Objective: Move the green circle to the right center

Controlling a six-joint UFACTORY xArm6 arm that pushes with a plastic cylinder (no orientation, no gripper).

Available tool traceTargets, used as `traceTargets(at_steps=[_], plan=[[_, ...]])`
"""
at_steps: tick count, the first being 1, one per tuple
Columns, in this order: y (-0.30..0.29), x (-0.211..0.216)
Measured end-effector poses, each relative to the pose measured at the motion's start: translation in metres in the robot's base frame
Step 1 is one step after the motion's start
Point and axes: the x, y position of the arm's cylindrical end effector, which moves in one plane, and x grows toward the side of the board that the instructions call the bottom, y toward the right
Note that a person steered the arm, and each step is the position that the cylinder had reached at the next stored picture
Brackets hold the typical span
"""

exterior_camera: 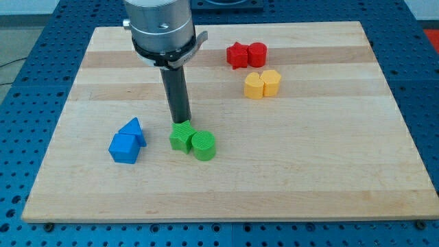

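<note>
Tip: my tip (180,122) touches the green star-shaped block (182,136) from the view's top; rod only, no fingers.
Green cylinder block (204,146): touching the star's right side.

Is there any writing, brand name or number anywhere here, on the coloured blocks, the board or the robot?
None: no text can be read.
The blocks, among them the green circle, are plain.
The wooden board is plain.
The arm's metal housing shows no label.
My tip is unmarked, just above the green star.
</note>
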Motion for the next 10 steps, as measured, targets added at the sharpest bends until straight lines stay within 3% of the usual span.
traceTargets(at_steps=[6,8,10], plan=[[0.02,-0.003],[-0.001,-0.017],[-0.03,-0.004]])
